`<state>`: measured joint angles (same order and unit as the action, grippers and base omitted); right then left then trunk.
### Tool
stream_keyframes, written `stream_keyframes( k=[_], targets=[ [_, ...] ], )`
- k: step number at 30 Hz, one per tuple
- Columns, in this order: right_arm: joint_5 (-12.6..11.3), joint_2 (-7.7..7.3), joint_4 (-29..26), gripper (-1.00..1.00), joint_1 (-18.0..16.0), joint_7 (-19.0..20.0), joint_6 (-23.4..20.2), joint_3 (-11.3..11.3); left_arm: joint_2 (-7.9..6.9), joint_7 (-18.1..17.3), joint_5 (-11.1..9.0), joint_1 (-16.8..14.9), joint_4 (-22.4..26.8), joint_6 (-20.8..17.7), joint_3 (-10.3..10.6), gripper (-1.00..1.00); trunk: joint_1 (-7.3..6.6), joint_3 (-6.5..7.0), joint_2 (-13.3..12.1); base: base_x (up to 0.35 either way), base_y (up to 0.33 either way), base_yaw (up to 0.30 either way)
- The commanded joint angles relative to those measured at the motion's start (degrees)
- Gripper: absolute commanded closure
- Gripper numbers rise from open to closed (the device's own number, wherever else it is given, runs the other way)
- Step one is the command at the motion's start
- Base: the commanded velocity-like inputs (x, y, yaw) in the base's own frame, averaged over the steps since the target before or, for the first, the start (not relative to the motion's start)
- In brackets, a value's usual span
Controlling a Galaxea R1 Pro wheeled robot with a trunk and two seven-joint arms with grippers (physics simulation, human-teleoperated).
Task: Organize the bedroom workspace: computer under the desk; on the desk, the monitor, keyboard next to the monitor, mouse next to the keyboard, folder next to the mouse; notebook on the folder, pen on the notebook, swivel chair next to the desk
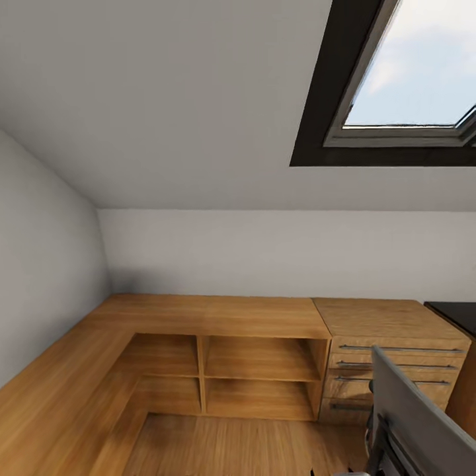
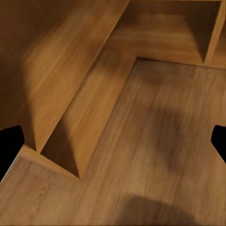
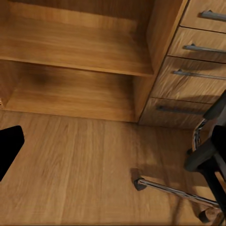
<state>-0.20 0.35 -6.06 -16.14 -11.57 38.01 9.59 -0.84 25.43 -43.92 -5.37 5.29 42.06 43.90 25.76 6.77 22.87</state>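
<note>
Your left gripper point(image 2: 113, 141) hung spread wide over the plank floor point(image 2: 155, 141); whether your right gripper point(image 3: 9, 150) was open you could not tell. Beside it stood the swivel chair point(image 3: 209, 155), beyond that the light-wood drawer chest point(image 3: 197, 70) and shelves point(image 1: 258, 360).

grey swivel chair point(image 1: 413, 413), light-wood drawer chest point(image 1: 390, 344)
</note>
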Motion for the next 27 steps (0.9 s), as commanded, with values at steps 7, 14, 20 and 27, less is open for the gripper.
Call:
stream_keyframes(
  k=[7, 14, 20, 27],
  targets=[
    [0.0, 0.09, 0.2, -1.0, 0.0, -0.5, 0.1, 0.5, -0.04, 0.5, -0.7, 0.0, 0.1, 0.0, 0.6, -1.0, 0.02, -0.66, 0.0, 0.171, 0.203, -0.007],
    [0.1, 0.09, 0.2, -1.0, 0.0, -0.4, 0.1, 0.5, 0.04, 0.5, -0.7, 0.0, 0.1, 0.0, 0.7, -1.0, 0.02, -1.31, 0.0, 0.099, 0.072, 0.0],
    [0.1, 0.09, 0.2, -1.0, 0.0, -0.4, 0.1, 0.5, 0.04, 0.5, -0.7, 0.0, 0.1, 0.0, 0.7, -1.0, 0.02, -1.86, 0.0, 0.009, 0.006, 0.0],
    [0.1, 0.04, 0.2, -1.0, 0.0, -0.4, 0.1, 0.5, 0.04, 0.5, -0.7, 0.0, 0.1, -0.1, 0.7, -1.0, 0.02, -2.48, 0.0, 0.001, 0.0, -0.033]
  ],
)
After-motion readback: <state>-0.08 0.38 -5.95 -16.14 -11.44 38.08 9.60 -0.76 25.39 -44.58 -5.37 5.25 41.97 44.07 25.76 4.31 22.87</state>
